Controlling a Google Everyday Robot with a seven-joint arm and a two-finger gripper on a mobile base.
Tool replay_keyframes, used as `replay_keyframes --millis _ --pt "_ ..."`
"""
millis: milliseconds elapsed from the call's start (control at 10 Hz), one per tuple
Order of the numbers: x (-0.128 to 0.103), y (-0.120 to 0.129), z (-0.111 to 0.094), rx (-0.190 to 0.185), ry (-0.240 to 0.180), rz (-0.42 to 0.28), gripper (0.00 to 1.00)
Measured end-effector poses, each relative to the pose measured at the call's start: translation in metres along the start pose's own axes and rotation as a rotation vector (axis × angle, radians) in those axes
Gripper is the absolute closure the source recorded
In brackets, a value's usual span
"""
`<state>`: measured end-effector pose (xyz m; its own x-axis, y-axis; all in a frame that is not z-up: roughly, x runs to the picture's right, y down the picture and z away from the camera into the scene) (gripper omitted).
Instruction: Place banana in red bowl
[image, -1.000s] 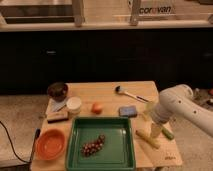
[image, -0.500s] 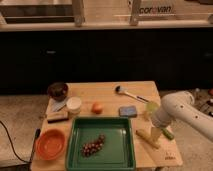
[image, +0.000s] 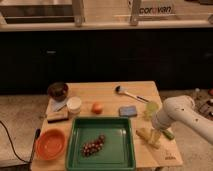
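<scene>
The banana (image: 148, 138), a small pale-yellow piece, lies on the wooden table (image: 107, 91) just right of the green tray (image: 126, 155). My gripper (image: 154, 131) hangs at the end of the white arm (image: 175, 111), directly above the banana and close to it. The red bowl (image: 49, 144), shallow and orange-red, sits empty at the table's front left corner, on the far side of the tray from the banana.
The green tray holds a bunch of dark grapes (image: 93, 145). Behind it are a white cup (image: 74, 105), a dark brown bowl (image: 58, 91), an orange fruit (image: 97, 107), a blue sponge (image: 128, 111), a brush (image: 128, 93) and a pale green cup (image: 151, 108). A green stick (image: 168, 134) lies beside the banana.
The arm has sunk lower over the banana at the table's right front. Nothing on the table has moved.
</scene>
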<state>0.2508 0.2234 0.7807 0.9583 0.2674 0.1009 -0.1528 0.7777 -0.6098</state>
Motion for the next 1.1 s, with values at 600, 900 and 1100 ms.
replay_keyframes --millis 600,900,1100 --pt "0.008 -0.002 0.026 -0.005 -0.04 0.041 0.2" --pt "0.01 -0.001 0.034 -0.007 -0.041 0.054 0.2" --pt "0.01 -0.003 0.039 -0.008 -0.043 0.06 0.2"
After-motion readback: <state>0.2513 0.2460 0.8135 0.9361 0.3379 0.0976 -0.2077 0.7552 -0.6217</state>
